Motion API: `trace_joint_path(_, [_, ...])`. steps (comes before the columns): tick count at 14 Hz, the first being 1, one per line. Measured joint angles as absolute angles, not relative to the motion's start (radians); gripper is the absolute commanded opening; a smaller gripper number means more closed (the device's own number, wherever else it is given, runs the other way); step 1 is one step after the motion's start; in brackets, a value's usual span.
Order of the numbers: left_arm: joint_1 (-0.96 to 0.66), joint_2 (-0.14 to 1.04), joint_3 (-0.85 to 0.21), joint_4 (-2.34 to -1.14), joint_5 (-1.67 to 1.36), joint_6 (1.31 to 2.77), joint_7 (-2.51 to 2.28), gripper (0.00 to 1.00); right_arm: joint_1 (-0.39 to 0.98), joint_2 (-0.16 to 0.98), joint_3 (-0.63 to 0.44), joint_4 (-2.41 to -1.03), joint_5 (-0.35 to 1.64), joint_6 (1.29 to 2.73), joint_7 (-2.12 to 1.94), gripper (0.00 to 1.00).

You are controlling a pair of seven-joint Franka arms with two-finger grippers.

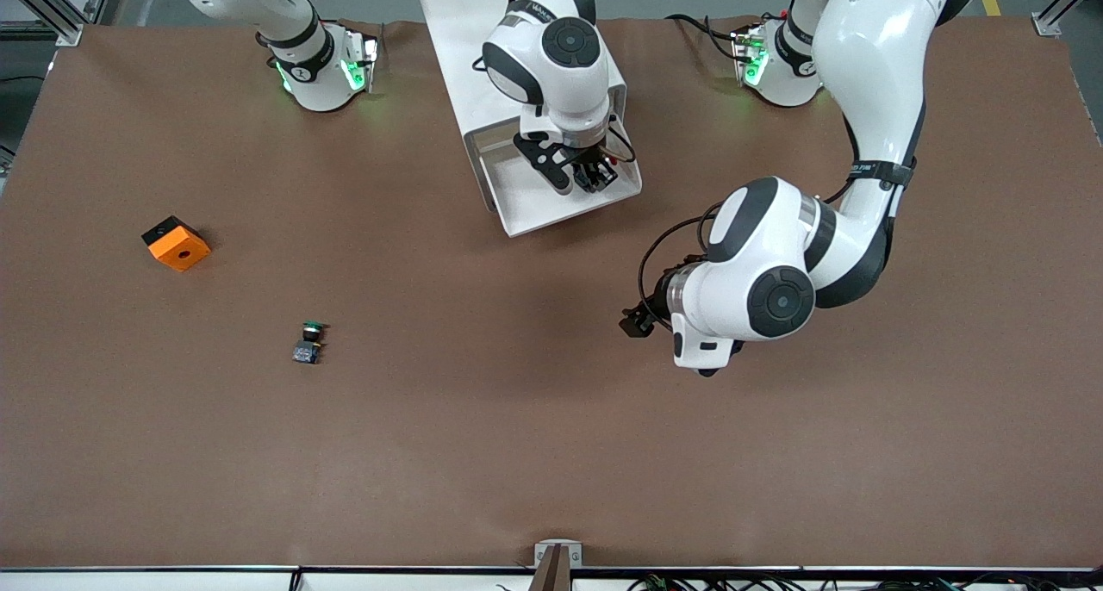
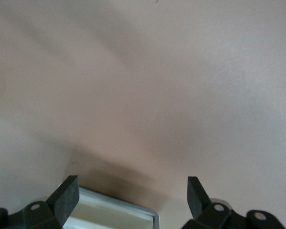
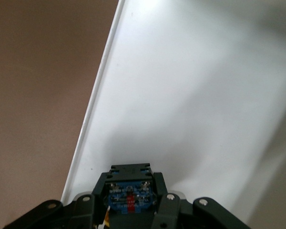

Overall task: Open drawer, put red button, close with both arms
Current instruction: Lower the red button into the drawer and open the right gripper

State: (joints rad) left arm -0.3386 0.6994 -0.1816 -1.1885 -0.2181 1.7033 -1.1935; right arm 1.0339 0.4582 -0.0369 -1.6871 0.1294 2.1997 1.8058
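My right gripper [image 1: 595, 176] is over the white pulled-out drawer [image 1: 527, 214] and is shut on the red button [image 3: 129, 175]. In the right wrist view, my right gripper [image 3: 129, 192] shows the button's black body and blue label between its fingers, above the drawer's white floor [image 3: 195, 95]. The red cap shows only as a small red spot. My left gripper [image 1: 638, 321] is open and empty over bare table beside the drawer, toward the left arm's end. In the left wrist view, my left gripper [image 2: 132, 187] has its fingers wide apart, with a corner of the drawer [image 2: 133, 212] below.
The white cabinet [image 1: 482, 31] stands at the table's edge by the arm bases, its drawer opening toward the front camera. A green-capped button [image 1: 308, 341] and an orange block [image 1: 177, 244] lie toward the right arm's end.
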Motion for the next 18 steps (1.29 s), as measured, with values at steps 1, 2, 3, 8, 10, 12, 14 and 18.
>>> trace_joint_path(1, [-0.345, 0.699, -0.182, -1.189, -0.202, 1.711, -1.185, 1.00, 1.034, 0.460, -0.037, -1.687, 0.129, 2.200, 1.807, 0.00])
trace_joint_path(2, [-0.354, 0.698, -0.182, -1.189, -0.188, 1.723, -1.180, 1.00, 1.034, 0.462, -0.038, -1.687, 0.128, 2.200, 1.807, 0.00])
trace_joint_path(3, [-0.363, 0.697, -0.182, -1.191, -0.180, 1.744, -1.179, 1.00, 1.034, 0.465, -0.038, -1.687, 0.127, 2.200, 1.808, 0.00])
trace_joint_path(8, [-0.386, 0.682, -0.182, -1.221, -0.135, 1.855, -1.151, 1.00, 1.034, 0.477, -0.039, -1.677, 0.124, 2.200, 1.829, 0.99])
trace_joint_path(10, [-0.386, 0.674, -0.182, -1.232, -0.106, 1.863, -1.140, 1.00, 1.034, 0.480, -0.040, -1.671, 0.121, 2.200, 1.840, 1.00])
trace_joint_path(12, [-0.386, 0.668, -0.182, -1.240, -0.095, 1.878, -1.138, 1.00, 1.034, 0.484, -0.042, -1.664, 0.118, 2.200, 1.842, 1.00])
trace_joint_path(14, [-0.390, 0.666, -0.182, -1.249, -0.094, 1.889, -1.138, 1.00, 1.034, 0.485, -0.048, -1.645, 0.118, 2.199, 1.842, 1.00])
trace_joint_path(18, [-0.394, 0.665, -0.184, -1.297, -0.094, 1.928, -1.137, 1.00, 1.019, 0.486, -0.059, -1.568, 0.117, 2.118, 1.787, 1.00])
